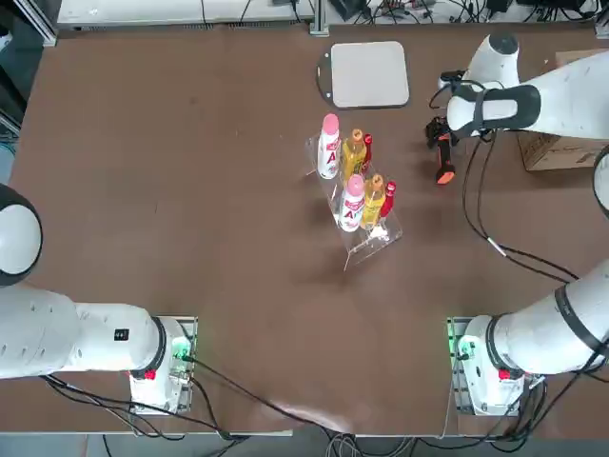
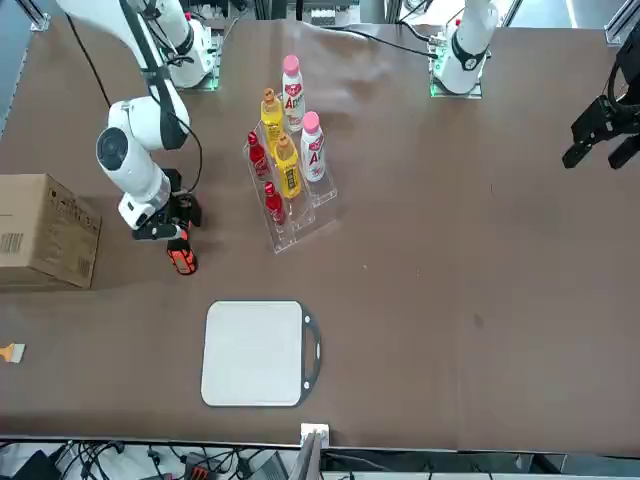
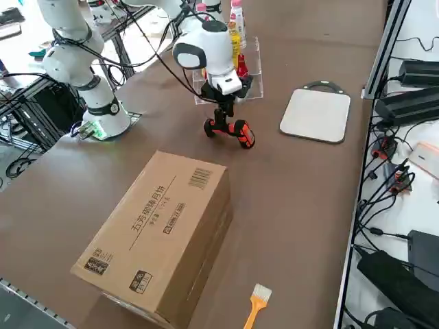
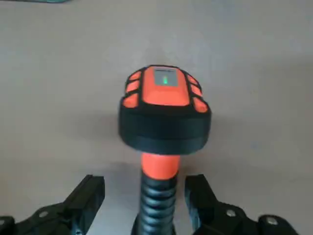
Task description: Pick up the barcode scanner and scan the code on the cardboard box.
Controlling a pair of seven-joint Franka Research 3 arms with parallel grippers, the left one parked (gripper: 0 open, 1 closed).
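The box point(image 3: 154, 236) lies, printed face up, toward the counter's point(image 3: 302, 205) near edge. Beside it, toward the equipment-lined edge, lies an orange brush point(image 3: 258, 301), pale bristles pointing away from the near edge. Beyond the box, the right gripper point(image 3: 223, 126) is at the orange-and-black scanner point(image 3: 245, 133). A pale pad point(image 3: 315, 115) lies between scanner and equipment-lined edge; the arm point(image 3: 206, 46) partly hides bottles point(image 3: 236, 34) in a clear tray point(image 3: 254, 65).

From here I see a brown surface point(image 1: 238, 238) with faint shine, a metal rail point(image 3: 362, 157) along one edge, and pale floor point(image 2: 40, 85) beyond a corner.
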